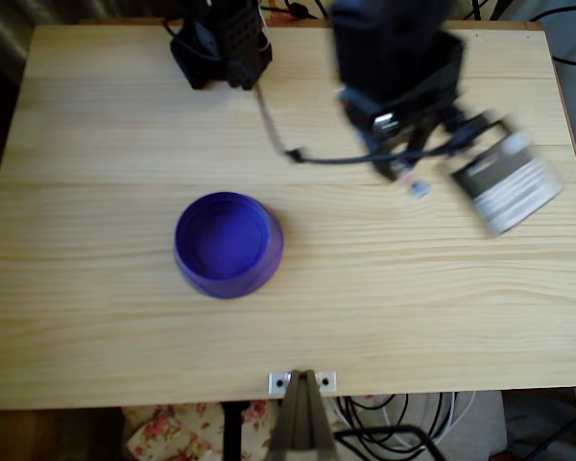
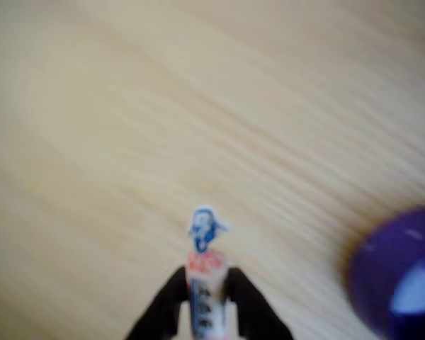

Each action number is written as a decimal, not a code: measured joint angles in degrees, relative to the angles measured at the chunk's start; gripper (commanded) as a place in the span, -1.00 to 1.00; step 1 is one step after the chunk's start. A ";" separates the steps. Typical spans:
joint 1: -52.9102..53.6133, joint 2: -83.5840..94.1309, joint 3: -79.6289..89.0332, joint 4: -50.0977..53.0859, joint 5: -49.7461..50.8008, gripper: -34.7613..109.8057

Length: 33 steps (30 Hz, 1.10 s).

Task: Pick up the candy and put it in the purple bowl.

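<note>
Just one candy (image 2: 204,276), clamped in the tool (image 2: 204,297), and one purple bowl (image 1: 228,244) on the table (image 1: 413,298).

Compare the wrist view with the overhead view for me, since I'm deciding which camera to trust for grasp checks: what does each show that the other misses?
The wrist view alone shows the grasp: the gripper has its black fingers closed on the candy, whose twisted end sticks out ahead.

The overhead view alone shows the whole layout: the full purple bowl sitting empty, the arm's base at the far edge, and the blurred arm to the bowl's upper right with the candy a small pale speck.

Both show the wooden table and the bowl, cut off at the wrist view's right edge.
</note>
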 measured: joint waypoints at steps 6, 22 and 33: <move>15.03 5.80 4.57 1.05 -3.25 -0.53; 35.68 -0.44 4.75 -1.58 -7.56 -0.53; 36.30 -1.23 7.03 -2.02 -6.68 -0.39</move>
